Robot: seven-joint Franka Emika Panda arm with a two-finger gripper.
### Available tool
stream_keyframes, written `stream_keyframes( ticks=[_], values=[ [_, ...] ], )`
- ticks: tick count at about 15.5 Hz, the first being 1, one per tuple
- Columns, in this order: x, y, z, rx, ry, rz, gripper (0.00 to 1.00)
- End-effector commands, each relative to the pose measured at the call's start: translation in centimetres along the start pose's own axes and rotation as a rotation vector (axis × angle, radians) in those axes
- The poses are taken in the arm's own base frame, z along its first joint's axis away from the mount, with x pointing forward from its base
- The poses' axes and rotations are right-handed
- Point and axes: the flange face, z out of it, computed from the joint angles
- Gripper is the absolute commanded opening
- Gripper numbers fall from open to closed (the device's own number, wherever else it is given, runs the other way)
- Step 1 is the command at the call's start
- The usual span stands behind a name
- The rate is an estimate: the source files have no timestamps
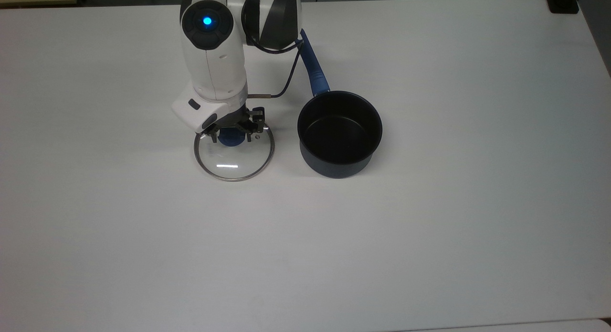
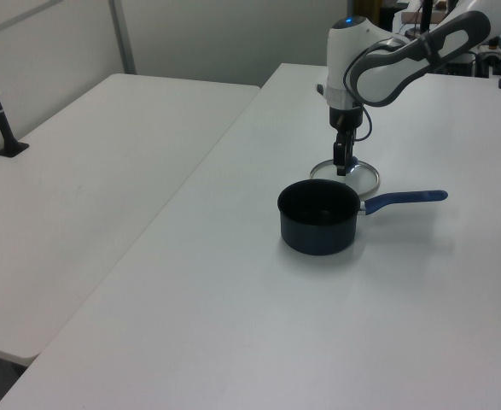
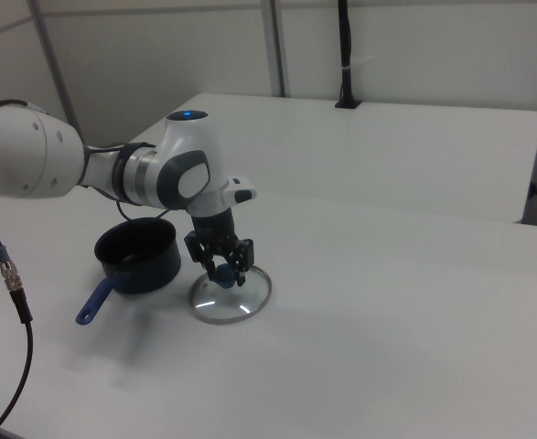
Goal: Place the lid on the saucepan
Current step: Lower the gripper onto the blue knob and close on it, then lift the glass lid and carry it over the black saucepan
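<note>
Counter (image 1: 429, 227): white, carrying both things.
Saucepan (image 1: 340, 133): upright, centre of top view, handle toward upper edge.
Lid (image 1: 234, 153): flat, centre-left of top view, apart from saucepan.
My gripper (image 1: 231, 131): fingers spread either side of the lid's blue knob (image 3: 224, 273).

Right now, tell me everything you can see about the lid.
The lid is a round disc of clear glass with a thin metal rim and a blue knob at its centre. It lies flat on the white table, on the top view's left of the saucepan and apart from it. The gripper is down over the knob, one finger on either side.
</note>
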Motion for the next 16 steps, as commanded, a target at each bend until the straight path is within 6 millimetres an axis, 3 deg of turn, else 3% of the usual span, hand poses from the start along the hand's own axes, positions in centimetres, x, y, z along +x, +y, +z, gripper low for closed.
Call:
stream_keyframes(
  ticks=[1,4,7,9,10,12,16],
  values=[
    [-0.1,0.1,-1.3,0.010,0.022,-0.001,0.39],
    [-1.1,0.9,-5.6,0.017,-0.053,-0.008,0.38],
    [-0.2,1.0,-10.2,0.016,-0.052,0.004,0.38],
    [0.5,-0.2,-12.3,0.026,-0.021,0.008,0.38],
    [0.8,-1.3,-13.3,0.027,-0.005,0.019,0.38],
    [1.2,-6.0,-14.5,0.029,0.007,-0.001,0.38],
    [0.9,-15.1,-14.3,0.015,0.009,-0.032,0.39]
  ],
)
